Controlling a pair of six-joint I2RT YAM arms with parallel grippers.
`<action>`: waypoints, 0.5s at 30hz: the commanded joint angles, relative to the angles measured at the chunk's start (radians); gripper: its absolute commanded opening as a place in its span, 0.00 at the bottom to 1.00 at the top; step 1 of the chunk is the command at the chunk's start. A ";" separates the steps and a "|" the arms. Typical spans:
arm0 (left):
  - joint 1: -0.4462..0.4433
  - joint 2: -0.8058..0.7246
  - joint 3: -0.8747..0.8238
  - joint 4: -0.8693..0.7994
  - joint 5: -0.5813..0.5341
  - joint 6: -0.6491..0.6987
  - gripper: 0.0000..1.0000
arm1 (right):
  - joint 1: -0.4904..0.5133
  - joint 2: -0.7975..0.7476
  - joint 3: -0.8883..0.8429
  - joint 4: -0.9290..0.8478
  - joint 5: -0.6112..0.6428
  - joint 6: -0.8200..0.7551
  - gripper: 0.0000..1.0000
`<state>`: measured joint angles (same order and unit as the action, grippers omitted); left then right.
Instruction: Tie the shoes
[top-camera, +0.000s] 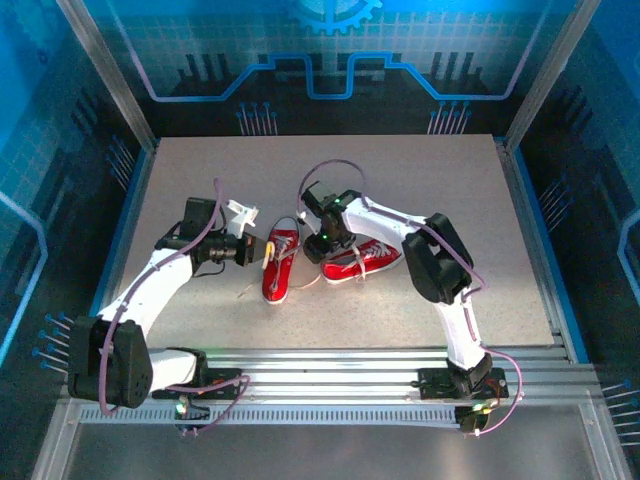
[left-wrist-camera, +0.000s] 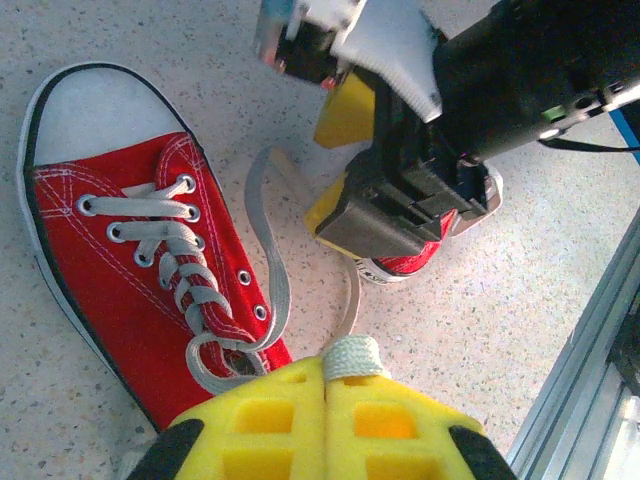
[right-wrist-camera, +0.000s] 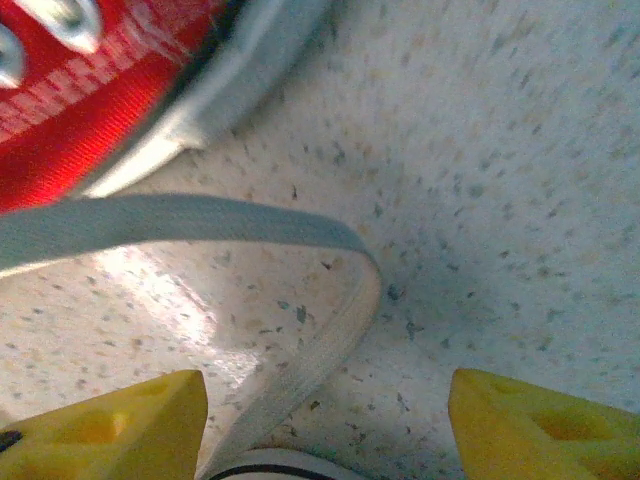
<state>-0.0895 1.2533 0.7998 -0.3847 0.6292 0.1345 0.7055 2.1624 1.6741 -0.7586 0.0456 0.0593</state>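
Top external view: a speckled grey table (top-camera: 450, 180) carries everything. The left arm (top-camera: 150, 285) reaches in from the near left and the right arm (top-camera: 440, 262) bends in from the near right, and both meet over the middle. There the left shoe (top-camera: 281, 265) runs near to far, and the right shoe (top-camera: 368, 260) lies crosswise just to its right. The left gripper (top-camera: 262, 250) sits just beside the left shoe's left flank. The right gripper (top-camera: 326, 240) hangs low between the shoes, at the right shoe's left end. In the left wrist view the left shoe (left-wrist-camera: 130, 260) rests on its sole, red with a white toe cap (left-wrist-camera: 95, 115), laced through the eyelets but untied. The left gripper (left-wrist-camera: 325, 380) is clenched, its yellow fingers (left-wrist-camera: 260, 420) pressed together on the end of a white lace (left-wrist-camera: 268, 260) that loops out from the shoe's top eyelets across the table. Beyond it the right gripper (left-wrist-camera: 335, 160) stands over the right shoe (left-wrist-camera: 420, 262). In the right wrist view the right gripper (right-wrist-camera: 325, 410) is released, its fingers (right-wrist-camera: 120, 420) well apart and touching nothing. A flat stretch of lace (right-wrist-camera: 200, 220) lies on the table between them, beside the white sole of a shoe (right-wrist-camera: 110, 90); which shoe cannot be told.
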 joint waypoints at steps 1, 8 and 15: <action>0.007 0.019 0.021 -0.019 0.036 0.023 0.00 | -0.007 0.083 0.064 -0.104 -0.031 0.009 0.65; 0.007 0.030 0.023 -0.017 0.035 0.020 0.00 | -0.002 0.143 0.105 -0.191 -0.050 -0.024 0.28; 0.007 0.023 0.020 -0.020 0.043 0.020 0.00 | -0.037 -0.001 -0.105 -0.223 0.007 -0.079 0.07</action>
<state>-0.0895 1.2758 0.7998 -0.3859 0.6361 0.1371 0.6853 2.1876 1.6707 -0.8177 0.0448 0.0132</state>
